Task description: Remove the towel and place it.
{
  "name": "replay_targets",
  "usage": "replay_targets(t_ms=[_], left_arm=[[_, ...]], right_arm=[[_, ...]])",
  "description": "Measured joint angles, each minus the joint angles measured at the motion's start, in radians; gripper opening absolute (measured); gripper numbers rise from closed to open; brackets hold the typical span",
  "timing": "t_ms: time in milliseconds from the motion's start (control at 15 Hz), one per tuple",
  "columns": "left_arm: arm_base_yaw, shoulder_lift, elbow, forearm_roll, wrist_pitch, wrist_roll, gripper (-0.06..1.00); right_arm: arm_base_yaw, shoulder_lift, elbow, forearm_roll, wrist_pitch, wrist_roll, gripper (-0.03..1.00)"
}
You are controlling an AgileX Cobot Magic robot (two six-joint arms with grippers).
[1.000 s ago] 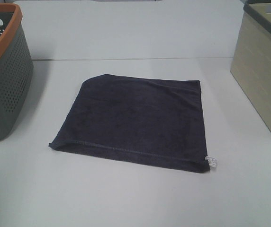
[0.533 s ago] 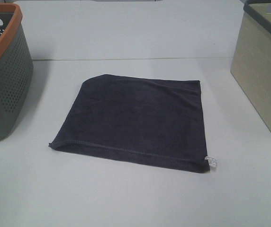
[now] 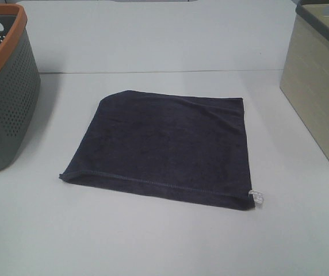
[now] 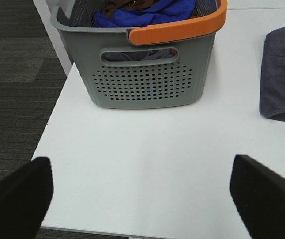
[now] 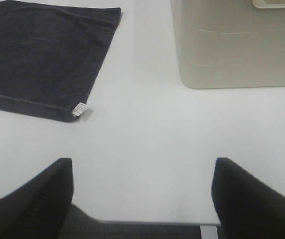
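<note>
Nothing moved | towel [image 3: 164, 149] flat, well apart from both open grippers

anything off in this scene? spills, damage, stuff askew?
Nothing stands out. The towel lies flat on the table, slightly skewed to the table edges, white tag at its near right corner. The grey basket holds clothes; the beige bin stands upright. No spills visible.
</note>
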Motion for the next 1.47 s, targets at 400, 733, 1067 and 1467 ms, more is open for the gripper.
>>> replay_targets(t_ms=[400,733,1067,1467], left_arm=[[0.0,-0.002,0.095,-0.1,-0.056,-0.032,0.9],[0.0,-0.002,0.145,-0.161,-0.166,0.035,0.9],[-0.001,-0.002,0.146,-0.168,-0.17,0.036,0.9],[-0.001,-0.002,0.146,-0.168,-0.172,0.051,0.9]], right_arm=[[0.0,0.0,0.032,0.02,-0.084,0.0,0.76],[0.0,0.0,0.041,0.021,-0.104,0.0,0.76],[0.0,0.0,0.041,0.021,-0.104,0.0,0.76],[0.0,0.0,0.041,0.021,-0.104,0.0,0.76]])
